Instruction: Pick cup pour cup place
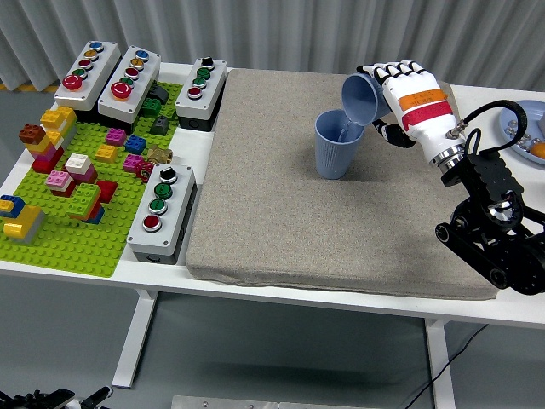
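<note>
Two blue cups sit over the far right part of a grey mat (341, 204) that covers most of the white bench (85, 271): one upright cup (337, 155) stands on the mat, and a tilted cup (360, 100) is held above and just right of it. The right hand (407, 100), white with an orange and red band, has its fingers (387, 71) wrapped around the tilted cup from the right. That cup's long axis leans steeply, its mouth pointing down and to the left over the upright cup's opening, its base raised toward the hand. The mat around the upright cup is bare, so nothing stands between the two cups. Left of the mat lie three button boxes (122, 79) at the far edge, a fourth button box (162, 210) nearer, and a green baseplate (60, 243) crowded with coloured bricks (77, 175). At the right edge, a plate (524, 128) holds small items, partly cut off.
</note>
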